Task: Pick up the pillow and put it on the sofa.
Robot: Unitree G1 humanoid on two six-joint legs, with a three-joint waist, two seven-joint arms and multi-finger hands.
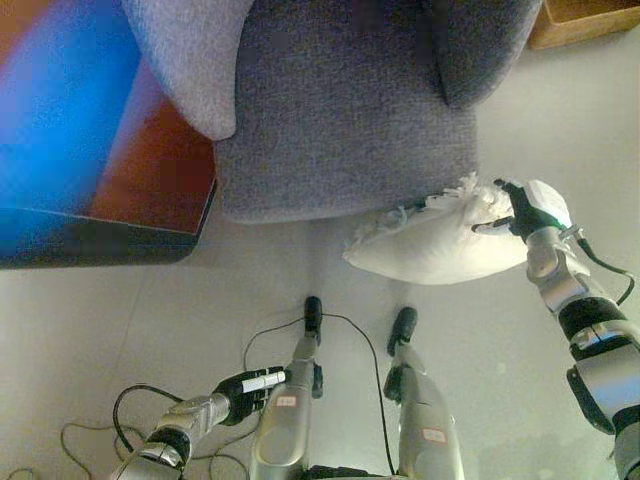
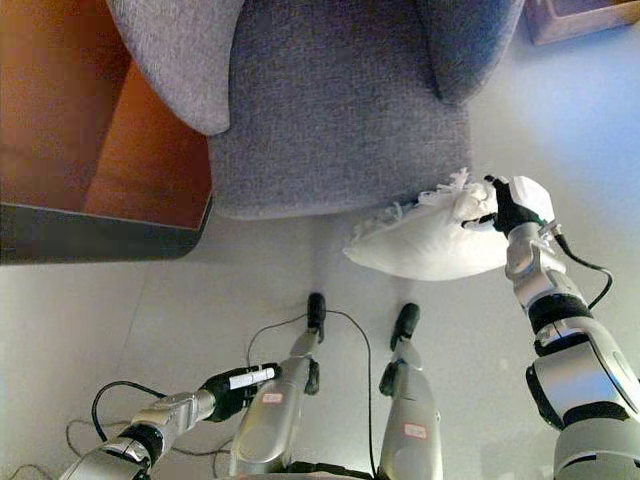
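- Two hands appear in this downward view; only the right hand (image 1: 528,210) is at work, and the left hand (image 1: 250,388) hangs low beside the robot's body with its fingers spread open.
- Right hand: its dark fingers are open at the right end of the pillow (image 1: 435,240), around the cloth at the corner, not yet gripping it.
- Pillow: white, with a fringed upper edge. It sits just in front of the sofa (image 1: 345,110), and its upper fringe overlaps the front right corner of the grey seat in both views. Whether its underside rests on the floor (image 1: 120,330) or is clear of it cannot be told.
- Long axis: the pillow runs roughly crosswise to the robot, from the right hand inward toward the middle of the view.
- Key relation: the seat lies ahead of and to the left of the pillow, so the coming move, as judged here, is a lift followed by a carry forward and inward over the seat's front edge.
- Nearer arm: the right arm is plainly the nearer one; the left hand is well apart from both pillow and sofa.
- Risk, as a judgement: the unsupported left end may catch on the seat's front edge if the lift is too shallow.
- Surroundings: a brown table (image 2: 110,150) stands to the left of the sofa, away from the path.
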